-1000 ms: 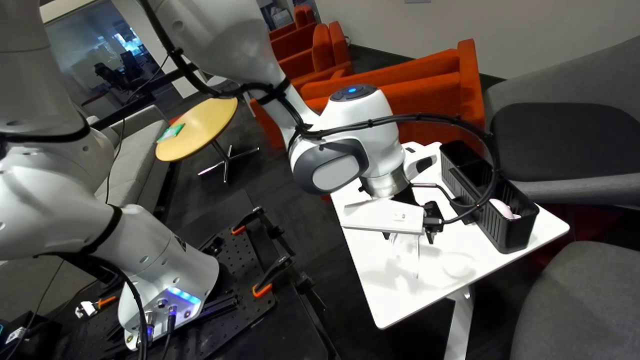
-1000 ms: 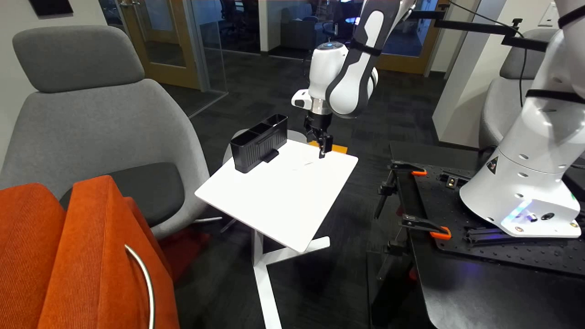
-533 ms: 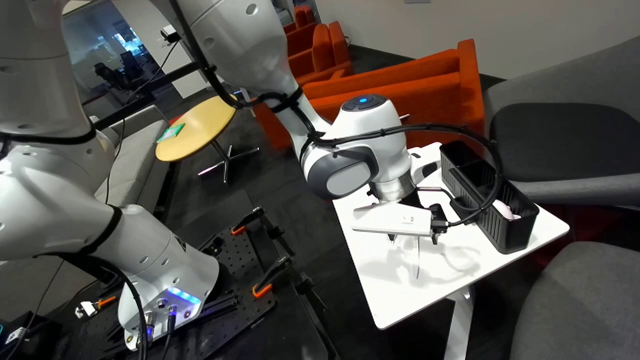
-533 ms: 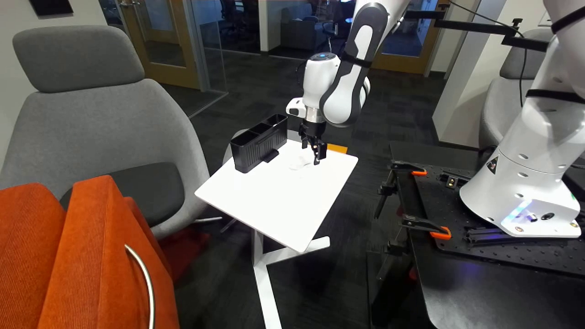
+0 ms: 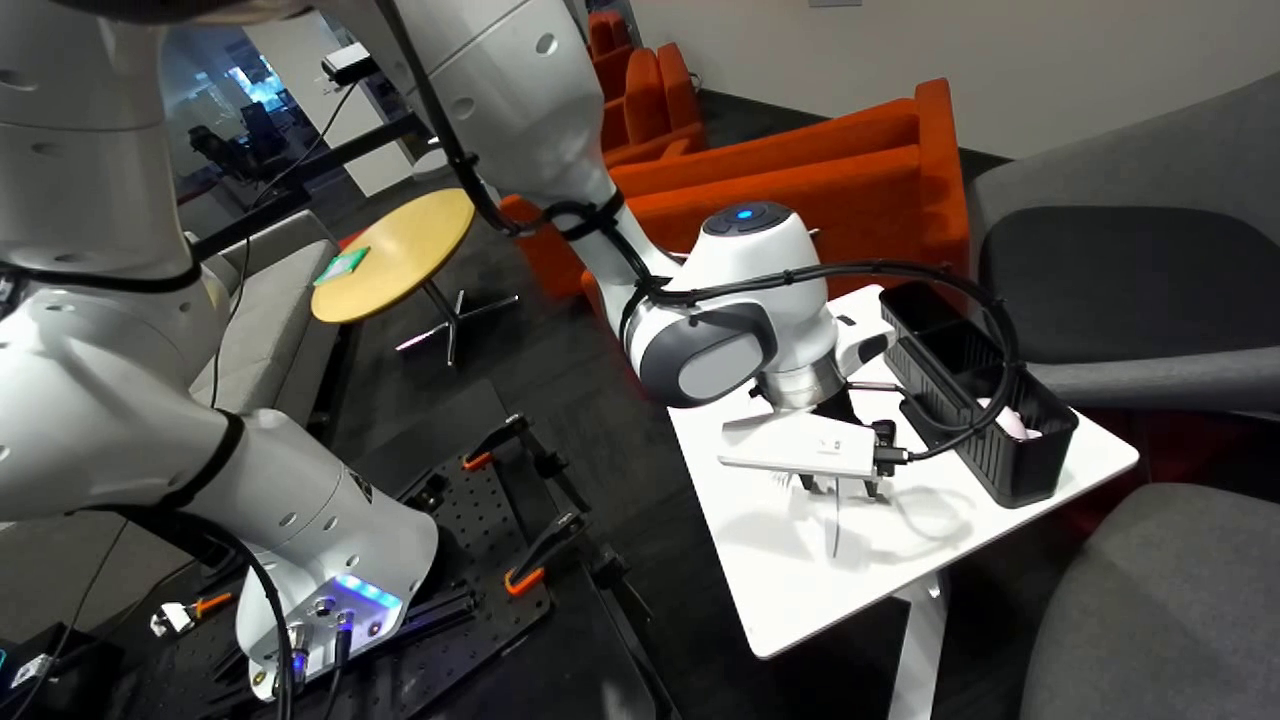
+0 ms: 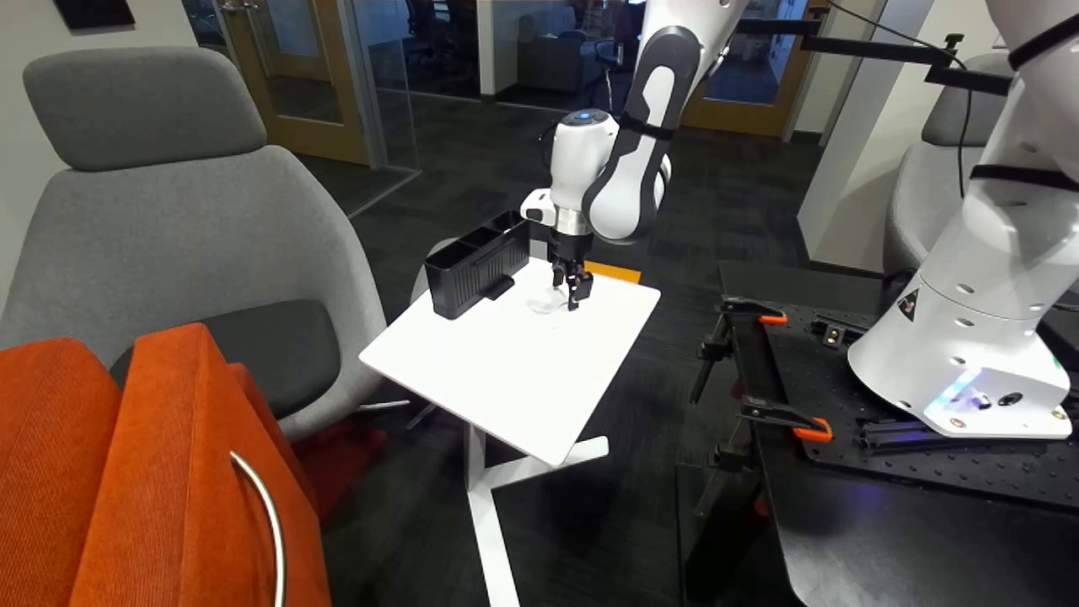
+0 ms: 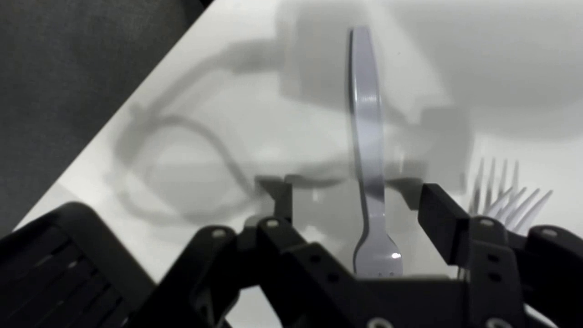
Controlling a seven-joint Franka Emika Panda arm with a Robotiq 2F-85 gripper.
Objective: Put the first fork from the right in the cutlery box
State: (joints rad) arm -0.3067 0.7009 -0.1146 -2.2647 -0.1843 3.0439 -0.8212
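Jaws wide apart, and there's the grey fork (image 7: 370, 136), lying on the white table (image 5: 790, 600) between them, touching neither! Its pronged end is mostly hidden, so that's hard to judge. Two other forks (image 7: 524, 206) show just beside, and the black cutlery box (image 5: 990, 465) stands near in both exterior views.

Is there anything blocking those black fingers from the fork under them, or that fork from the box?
Nothing visible stands between the fingers and the fork, which shows in their open gap in the wrist view. Toward the cutlery box, only its own side wall seems in the way.
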